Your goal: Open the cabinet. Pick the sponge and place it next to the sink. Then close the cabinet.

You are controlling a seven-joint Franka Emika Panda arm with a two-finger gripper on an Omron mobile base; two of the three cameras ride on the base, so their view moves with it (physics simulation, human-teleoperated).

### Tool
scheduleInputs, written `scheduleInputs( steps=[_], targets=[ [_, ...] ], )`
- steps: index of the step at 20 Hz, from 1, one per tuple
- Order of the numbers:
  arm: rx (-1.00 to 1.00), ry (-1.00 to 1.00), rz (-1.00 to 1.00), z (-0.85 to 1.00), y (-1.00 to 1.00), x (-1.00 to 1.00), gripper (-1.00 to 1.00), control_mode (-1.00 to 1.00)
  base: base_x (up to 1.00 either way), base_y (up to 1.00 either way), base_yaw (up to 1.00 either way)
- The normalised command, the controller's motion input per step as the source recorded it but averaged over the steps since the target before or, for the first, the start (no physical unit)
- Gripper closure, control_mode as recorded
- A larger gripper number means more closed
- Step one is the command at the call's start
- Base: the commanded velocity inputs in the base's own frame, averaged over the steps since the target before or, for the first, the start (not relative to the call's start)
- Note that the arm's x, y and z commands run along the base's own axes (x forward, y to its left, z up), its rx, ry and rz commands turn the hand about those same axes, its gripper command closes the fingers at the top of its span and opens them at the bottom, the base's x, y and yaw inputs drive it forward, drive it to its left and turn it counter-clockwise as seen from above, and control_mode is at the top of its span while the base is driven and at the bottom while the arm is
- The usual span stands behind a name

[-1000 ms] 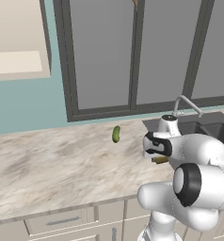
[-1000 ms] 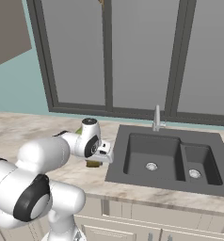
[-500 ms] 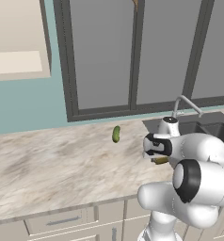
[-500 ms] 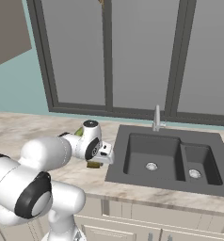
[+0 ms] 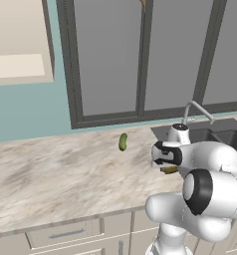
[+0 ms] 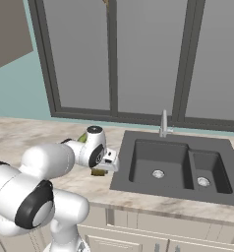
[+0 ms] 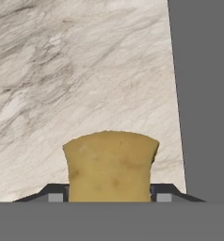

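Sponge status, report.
Tool around sponge, low over counter. Sink rim right beside it. Nothing in the way.

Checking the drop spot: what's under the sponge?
Marble counter beside the sink's dark rim. The patch directly below the sponge is clear.

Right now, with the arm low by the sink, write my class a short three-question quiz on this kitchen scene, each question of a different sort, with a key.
1. True or false: the sponge sits between the fingers of the end effector.
2. Which side of the sink is the sponge on in the right base view? A) left B) right C) inside the basin
3. Fill in: the small green thing lies on the ____.

Key: 1 true; 2 A; 3 counter.
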Motion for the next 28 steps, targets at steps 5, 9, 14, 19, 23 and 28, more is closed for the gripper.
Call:
scheduleInputs(
  steps=[5,9,14,19,23,28],
  targets=[
    [0.00,0.00,0.00,0.03,0.01,-0.03,-1.00,-1.00,0.00,0.00,0.00],
    [0.00,-0.01,0.00,0.30,0.00,0.00,-1.00,-1.00,0.00,0.00,0.00],
    [0.02,0.00,0.00,0.64,0.02,-0.21,-1.00,-1.00,0.00,0.00,0.00],
    [0.00,0.00,0.00,0.77,0.11,-0.22,-1.00,-1.00,0.00,0.00,0.00],
    [0.00,0.00,0.00,0.69,0.25,-0.25,-1.00,-1.00,0.00,0.00,0.00],
    [0.00,0.00,0.00,0.56,0.17,-0.42,-1.00,-1.00,0.00,0.00,0.00]
  ],
)
